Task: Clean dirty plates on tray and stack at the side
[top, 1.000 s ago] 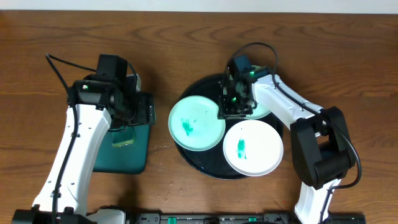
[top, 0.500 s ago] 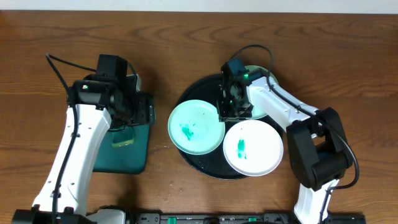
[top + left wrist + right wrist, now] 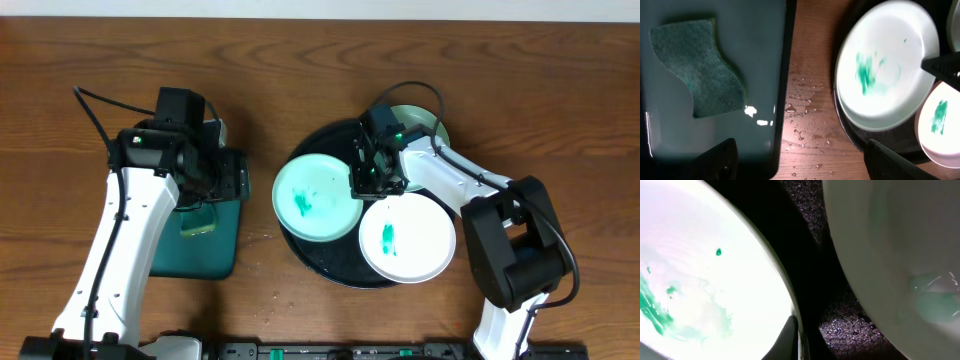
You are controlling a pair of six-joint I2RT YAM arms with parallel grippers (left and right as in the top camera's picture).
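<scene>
The black tray [image 3: 335,262] holds a mint-green plate [image 3: 312,200] with teal smears at its left, overhanging the rim, and a white plate [image 3: 410,240] with a teal smear at its front right. A second mint-green plate [image 3: 422,122] sits behind, partly hidden by my right arm. My right gripper [image 3: 361,186] is shut on the smeared mint plate's right rim. In the right wrist view one finger [image 3: 796,340] lies on that plate's face [image 3: 705,270]; the other finger is just outside the rim. My left gripper [image 3: 805,165] is wide open and empty, above the edge of the teal tray [image 3: 765,60].
A green sponge [image 3: 697,65] lies in the teal rectangular tray [image 3: 205,250] at the left. Water drops [image 3: 802,107] dot the wooden table between the two trays. In the right wrist view, another plate [image 3: 900,245] lies close to the right of the gripper across bare tray [image 3: 805,245].
My right arm has shifted slightly toward the front, uncovering more of the back mint plate. The held mint plate moved a little. The left arm has not moved.
</scene>
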